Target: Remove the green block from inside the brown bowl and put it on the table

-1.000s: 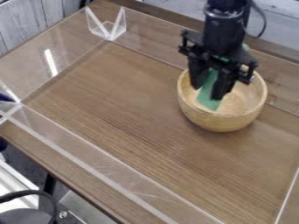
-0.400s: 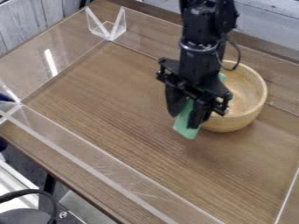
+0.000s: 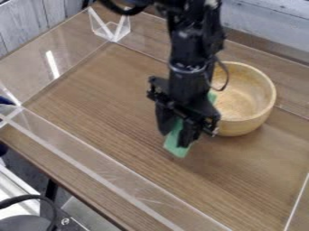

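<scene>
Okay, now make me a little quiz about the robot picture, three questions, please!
1. True or false: the green block is inside the brown bowl.
2. Fill in the blank: the robot's fingers are holding the ____ block.
3. Which is it? The bowl sits on (a) the floor, (b) the table, (c) a chair.

Key: 1. false; 2. green; 3. b

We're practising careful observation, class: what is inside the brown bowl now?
No block shows in the brown bowl; its visible inside is bare. The arm covers its left edge, so that part cannot be checked.
</scene>
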You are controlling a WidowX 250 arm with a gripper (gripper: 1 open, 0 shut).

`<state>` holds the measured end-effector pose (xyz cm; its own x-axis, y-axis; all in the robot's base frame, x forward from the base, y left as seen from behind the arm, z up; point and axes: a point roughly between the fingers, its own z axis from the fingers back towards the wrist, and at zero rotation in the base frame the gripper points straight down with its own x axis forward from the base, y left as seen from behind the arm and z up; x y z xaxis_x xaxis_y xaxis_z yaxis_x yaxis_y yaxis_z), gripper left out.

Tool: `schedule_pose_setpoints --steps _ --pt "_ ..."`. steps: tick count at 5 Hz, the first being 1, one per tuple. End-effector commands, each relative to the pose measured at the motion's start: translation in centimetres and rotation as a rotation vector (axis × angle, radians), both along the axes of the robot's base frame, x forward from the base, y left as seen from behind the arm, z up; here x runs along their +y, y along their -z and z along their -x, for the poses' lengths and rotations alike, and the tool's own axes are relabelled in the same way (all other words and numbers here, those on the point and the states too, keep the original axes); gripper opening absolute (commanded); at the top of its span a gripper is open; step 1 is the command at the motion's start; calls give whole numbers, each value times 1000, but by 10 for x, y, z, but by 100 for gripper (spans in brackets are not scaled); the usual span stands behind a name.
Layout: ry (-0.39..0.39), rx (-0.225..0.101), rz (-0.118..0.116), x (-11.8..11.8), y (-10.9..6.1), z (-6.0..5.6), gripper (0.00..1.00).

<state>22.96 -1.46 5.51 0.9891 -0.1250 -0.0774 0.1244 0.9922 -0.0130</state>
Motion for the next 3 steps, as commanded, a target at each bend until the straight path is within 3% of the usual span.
schedule_pose_setpoints --steps 1,3 --pt "1 -30 3 8 6 -1 0" --pt "7 -12 5 8 16 3 0"
